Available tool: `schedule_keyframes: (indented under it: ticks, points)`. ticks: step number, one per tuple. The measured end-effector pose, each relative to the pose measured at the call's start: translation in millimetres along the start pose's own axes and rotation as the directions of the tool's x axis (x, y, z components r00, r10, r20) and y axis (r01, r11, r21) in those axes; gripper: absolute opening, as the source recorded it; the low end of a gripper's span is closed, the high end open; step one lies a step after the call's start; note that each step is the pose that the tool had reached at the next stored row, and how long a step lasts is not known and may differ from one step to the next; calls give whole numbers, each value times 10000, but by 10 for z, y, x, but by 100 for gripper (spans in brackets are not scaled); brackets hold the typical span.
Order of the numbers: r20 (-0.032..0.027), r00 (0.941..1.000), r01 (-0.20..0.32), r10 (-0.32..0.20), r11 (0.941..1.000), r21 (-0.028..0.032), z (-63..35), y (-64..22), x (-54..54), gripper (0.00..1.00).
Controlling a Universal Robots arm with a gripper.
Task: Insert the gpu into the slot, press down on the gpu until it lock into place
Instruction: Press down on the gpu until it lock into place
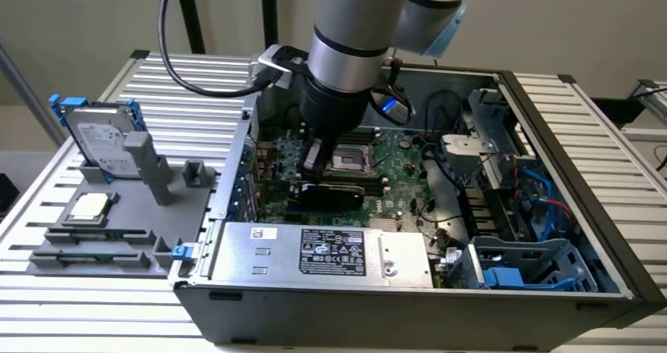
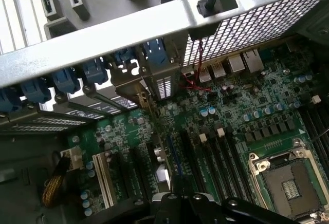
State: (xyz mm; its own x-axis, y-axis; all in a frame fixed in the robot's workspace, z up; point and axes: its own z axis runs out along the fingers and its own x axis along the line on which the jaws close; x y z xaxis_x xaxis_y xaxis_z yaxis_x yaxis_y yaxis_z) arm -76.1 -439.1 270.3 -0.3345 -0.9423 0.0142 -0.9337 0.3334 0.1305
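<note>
Fingers clenched, nothing visibly held | gripper (image 1: 315, 168) sat low inside the case (image 1: 542, 212), tip just above the gpu (image 1: 331, 193) | gpu stood on edge across the board (image 1: 407, 173), between CPU socket (image 1: 349, 163) and PSU (image 1: 323, 251).

Silver power-supply box (image 1: 323, 253), hard drive (image 1: 96, 140) on grey fixture (image 1: 62, 244), empty CPU socket (image 2: 288, 183), slatted table (image 1: 615, 150)
</note>
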Motion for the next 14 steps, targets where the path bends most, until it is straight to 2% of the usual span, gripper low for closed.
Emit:
schedule_keyframes:
  ticks: [2, 4, 10, 13, 14]
  points:
    - [51, 10000, 12, -12, 9999, 132, 10, 10, 3, 11]
    - [76, 10000, 15, -17, 9998, 207, 20, 21, 8, 11]
    - [99, 9999, 19, -22, 9996, 297, 43, 72, 25, 11]
    - [117, 9999, 22, -25, 9995, 303, 36, 77, 25, 11]
    - [131, 9999, 22, -26, 9995, 305, 1, 82, 25, 11]
